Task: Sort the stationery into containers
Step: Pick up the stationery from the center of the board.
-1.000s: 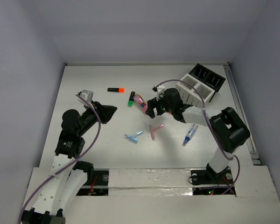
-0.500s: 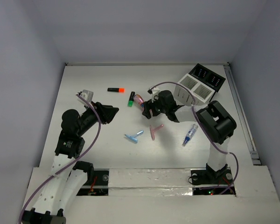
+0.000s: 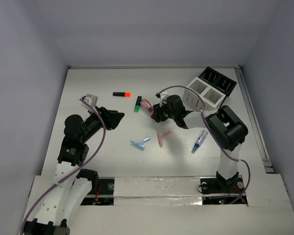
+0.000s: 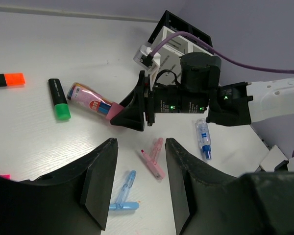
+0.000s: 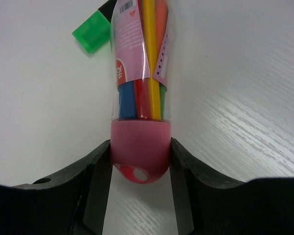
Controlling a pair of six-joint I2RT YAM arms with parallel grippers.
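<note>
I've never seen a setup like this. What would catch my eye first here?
The right gripper stands out most: near the middle of the table, its fingers pinch the pink cap of a clear tube of coloured pens, which lies beside a green-capped highlighter. At the far right corner a white box and a black box sit joined together. The left gripper hangs open on the left, holding nothing.
</note>
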